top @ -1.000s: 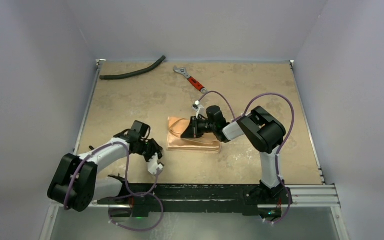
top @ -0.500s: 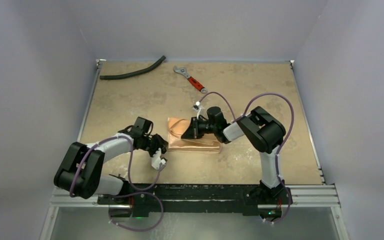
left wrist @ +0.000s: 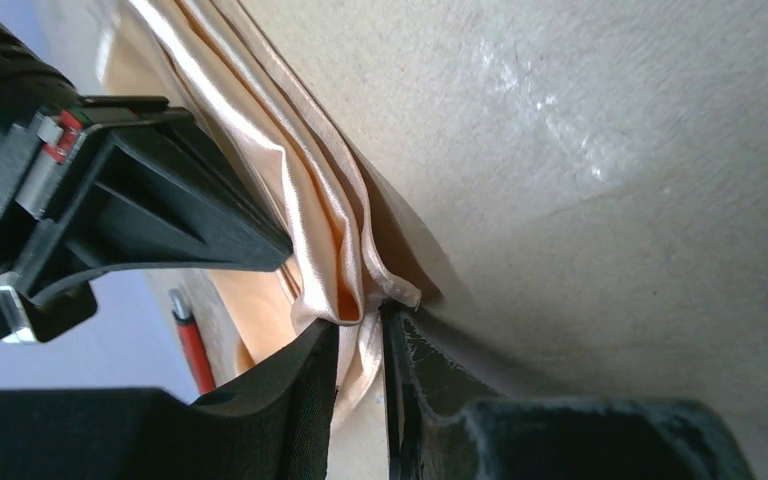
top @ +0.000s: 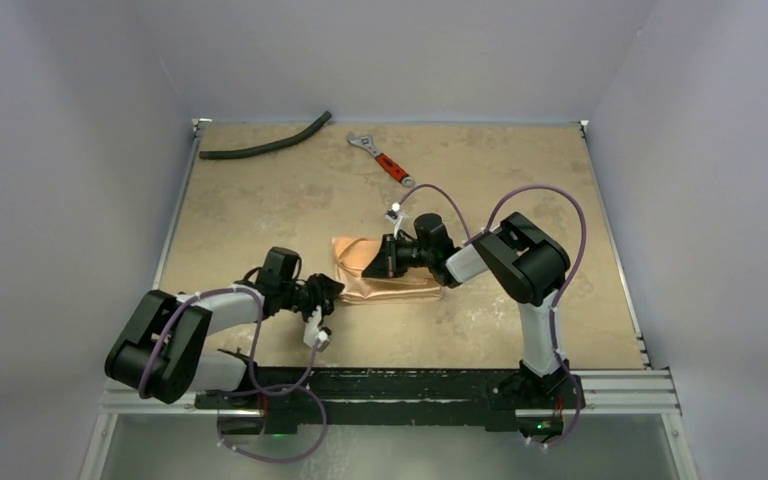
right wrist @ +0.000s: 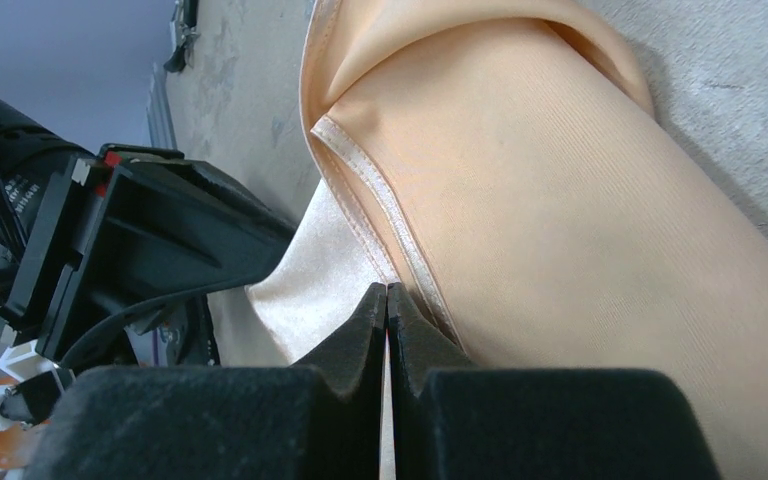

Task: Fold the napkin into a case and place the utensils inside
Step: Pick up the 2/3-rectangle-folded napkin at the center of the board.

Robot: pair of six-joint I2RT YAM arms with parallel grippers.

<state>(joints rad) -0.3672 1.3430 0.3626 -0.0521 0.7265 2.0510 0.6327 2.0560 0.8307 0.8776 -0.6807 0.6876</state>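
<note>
The peach-orange napkin (top: 405, 289) lies folded as a layered case at mid-table. My right gripper (top: 385, 262) reaches in from the right, and its shut tips (right wrist: 388, 290) pinch the hem of the top layer (right wrist: 560, 200), which stands raised like a pocket mouth. My left gripper (top: 332, 290) is at the napkin's near left corner. Its jaws (left wrist: 360, 325) stand slightly open, with the folded cloth edges (left wrist: 310, 190) loose between them. The right gripper's black body (left wrist: 140, 210) shows just beyond the cloth. No utensils show in any view.
A red-handled wrench (top: 385, 160) lies at the back centre, and its handle (left wrist: 192, 345) shows past the cloth. A curved black hose (top: 265, 145) lies at the back left. Metal rails border the table's left and near edges.
My left gripper has moved slightly, from beside the napkin's left end to its near left corner, and its jaws have parted a little. The right gripper and raised cloth layer have stayed put.
</note>
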